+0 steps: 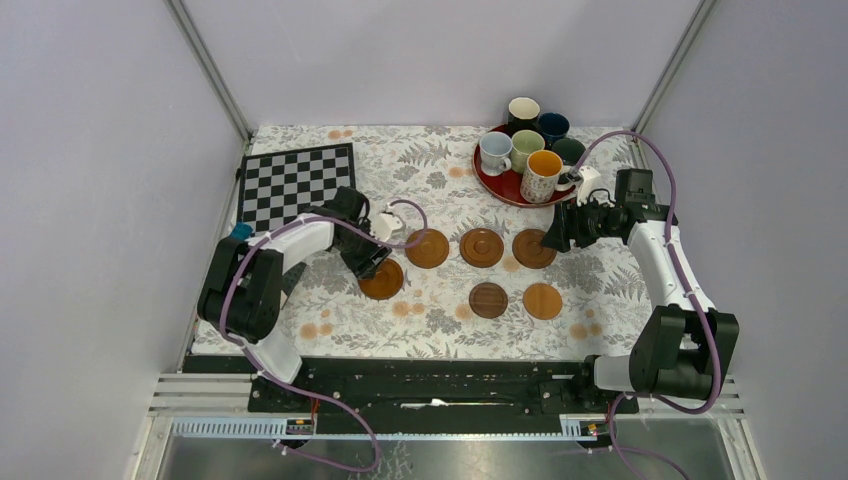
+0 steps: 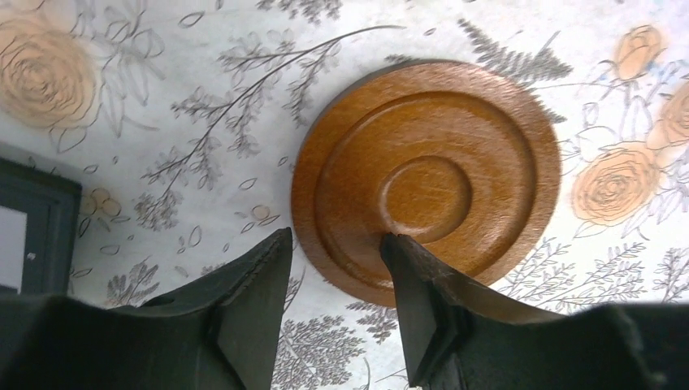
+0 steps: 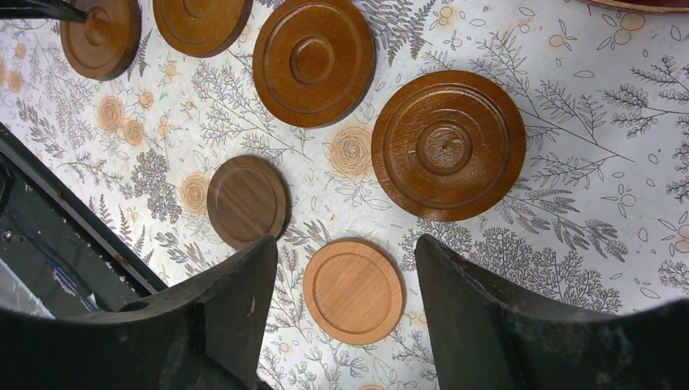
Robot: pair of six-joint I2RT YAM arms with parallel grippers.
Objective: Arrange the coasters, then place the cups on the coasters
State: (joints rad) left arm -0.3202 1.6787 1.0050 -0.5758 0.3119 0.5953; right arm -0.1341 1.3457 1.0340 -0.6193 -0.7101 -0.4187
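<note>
L claw (image 2: 335,240) narrow-open, tips straddling near rim of ridged mid-brown round wooden coaster (image 2: 426,179), which lies flat on floral tablecloth (image 2: 122,122), left of other five coasters (image 1: 481,247). R claw (image 3: 345,241) wide, empty. Risk: fingertip snags rim on lift-off, drags coaster crooked.

Top view: the left gripper (image 1: 374,266) sits over the leftmost coaster (image 1: 385,288), so its upper-left part is covered. On the left wrist cam a finger (image 2: 418,301) blocks that coaster's near rim, and the chessboard (image 2: 32,219) is cropped at the left edge. Right wrist cam gets only a sliver of the red tray (image 3: 650,4) up top, and the second coaster (image 3: 201,20) is clipped there too. The dark mug (image 1: 568,149) on the tray is half hidden, greenish I think.
</note>
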